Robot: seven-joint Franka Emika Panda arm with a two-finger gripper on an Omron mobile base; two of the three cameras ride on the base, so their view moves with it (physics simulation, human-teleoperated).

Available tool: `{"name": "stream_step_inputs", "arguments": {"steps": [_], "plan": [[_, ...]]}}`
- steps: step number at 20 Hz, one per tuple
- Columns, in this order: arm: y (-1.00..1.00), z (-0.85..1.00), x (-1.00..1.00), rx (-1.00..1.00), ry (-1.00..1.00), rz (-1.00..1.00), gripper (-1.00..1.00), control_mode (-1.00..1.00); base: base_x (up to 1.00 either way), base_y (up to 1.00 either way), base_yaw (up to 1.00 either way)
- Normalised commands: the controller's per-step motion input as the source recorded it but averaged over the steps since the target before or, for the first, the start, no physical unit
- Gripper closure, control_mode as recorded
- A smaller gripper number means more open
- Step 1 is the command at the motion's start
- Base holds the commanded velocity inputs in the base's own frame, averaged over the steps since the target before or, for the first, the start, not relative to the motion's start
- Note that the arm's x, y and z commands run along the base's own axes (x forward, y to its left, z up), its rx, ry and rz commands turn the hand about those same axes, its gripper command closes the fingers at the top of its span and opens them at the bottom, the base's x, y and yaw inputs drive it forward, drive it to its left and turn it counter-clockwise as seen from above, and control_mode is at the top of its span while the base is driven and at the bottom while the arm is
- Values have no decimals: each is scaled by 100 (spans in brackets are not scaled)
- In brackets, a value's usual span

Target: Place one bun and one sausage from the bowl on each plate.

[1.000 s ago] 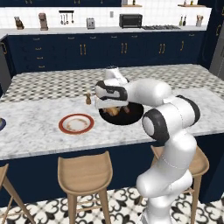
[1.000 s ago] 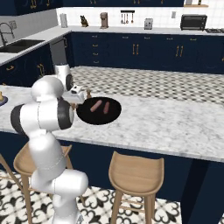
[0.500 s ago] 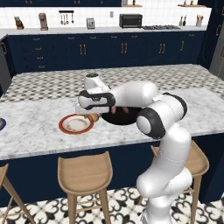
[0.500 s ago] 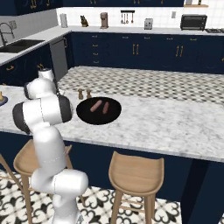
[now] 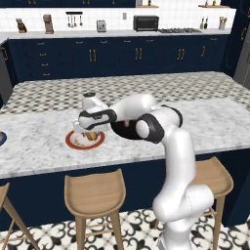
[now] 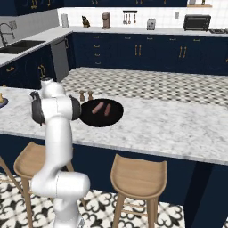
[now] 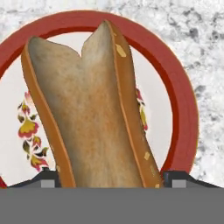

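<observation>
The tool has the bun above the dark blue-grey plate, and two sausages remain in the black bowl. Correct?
Not quite. The hand view shows the bun over the red-rimmed plate, not a blue-grey one. Two sausages do lie in the black bowl, per the right base view.

no words, labels, brands or numbers can be read anywhere. the plate (image 7: 183, 100) under the bun (image 7: 92, 109) carries only a painted flower pattern in red and yellow inside its red rim, no lettering. the appliances on the back counter (image 5: 122, 33) are too small to show any marking.
</observation>
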Motion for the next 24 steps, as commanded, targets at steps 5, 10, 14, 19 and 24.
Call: {"name": "stream_step_inputs", "arguments": {"steps": [5, 10, 14, 19, 24], "plan": [[0, -39, 36, -2, 0, 0, -100, -100, 0, 0, 0], [-8, 1, -6, 0, -6, 0, -100, -100, 0, 0, 0], [-41, 4, -39, 0, -14, 0, -100, -100, 0, 0, 0], [-46, 36, -47, 4, -27, 0, -100, -100, 0, 0, 0], [-100, 90, -100, 14, -23, -3, -100, -100, 0, 0, 0]]}}
